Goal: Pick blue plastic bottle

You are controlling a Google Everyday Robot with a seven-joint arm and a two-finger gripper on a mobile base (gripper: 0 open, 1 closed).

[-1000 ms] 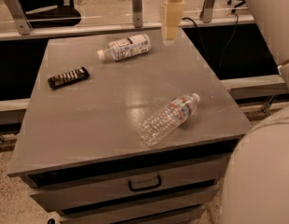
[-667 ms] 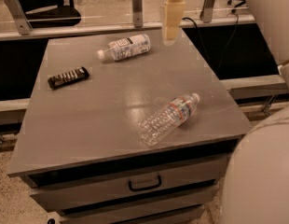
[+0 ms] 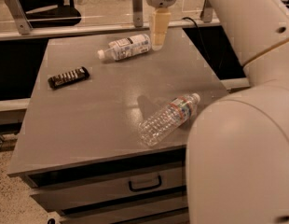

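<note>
1. Near the far edge of the surface point(image 3: 88, 125), the blue plastic bottle point(image 3: 127, 47) lies on its side, white cap pointing left.
2. Just beside the bottle's base, on its right, the end effector point(image 3: 159, 42) hangs down over the surface; it is wide open.
3. Toward the front right corner lies a clear water bottle point(image 3: 168, 119).
4. By the left edge rests a dark bar point(image 3: 68, 77).

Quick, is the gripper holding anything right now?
Gripper: hanging over the table's far edge, right of the blue plastic bottle, not holding it; it is wide open.
</note>
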